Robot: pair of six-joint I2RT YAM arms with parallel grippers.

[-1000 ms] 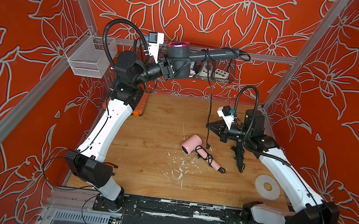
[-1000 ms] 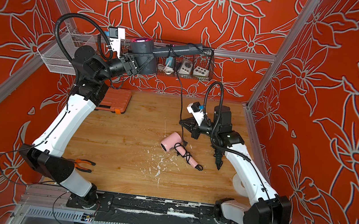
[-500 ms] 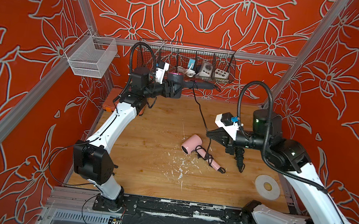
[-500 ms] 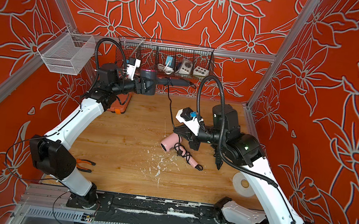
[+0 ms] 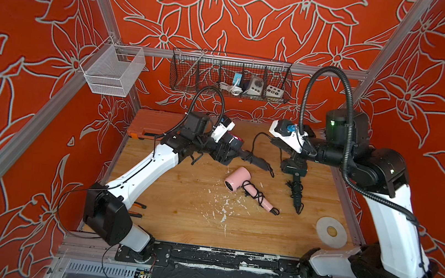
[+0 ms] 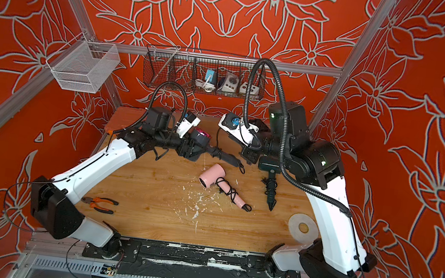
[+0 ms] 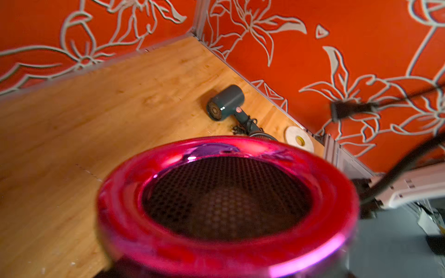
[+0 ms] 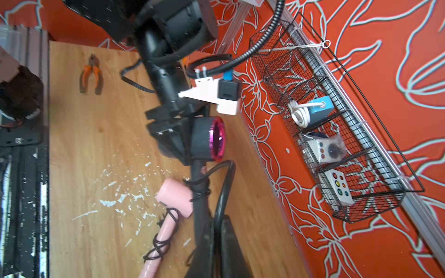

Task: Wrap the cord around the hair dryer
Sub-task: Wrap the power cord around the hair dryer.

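A: Where is the dryer?
B: It is held above the tabletop, far centre. The body is clamped by the left gripper, jaws closed on it.
A: Long axis?
B: The handle is laid left to right. Its free end is pointed right and dipped slightly toward the near side, close to the right gripper. A pink dryer is seen on the tabletop beneath it.
A: Cord?
B: Thin turns appear to be wound round the handle close to the body. From there the cord is arced over the far side into the right gripper, jaws pinched shut on it.
A: Next turn?
B: It is judged to be the right arm's, being nearer the handle end. The cord must be carried round that left-right axis, not along it. Little slack is seen, so the handle tip could be fouled.
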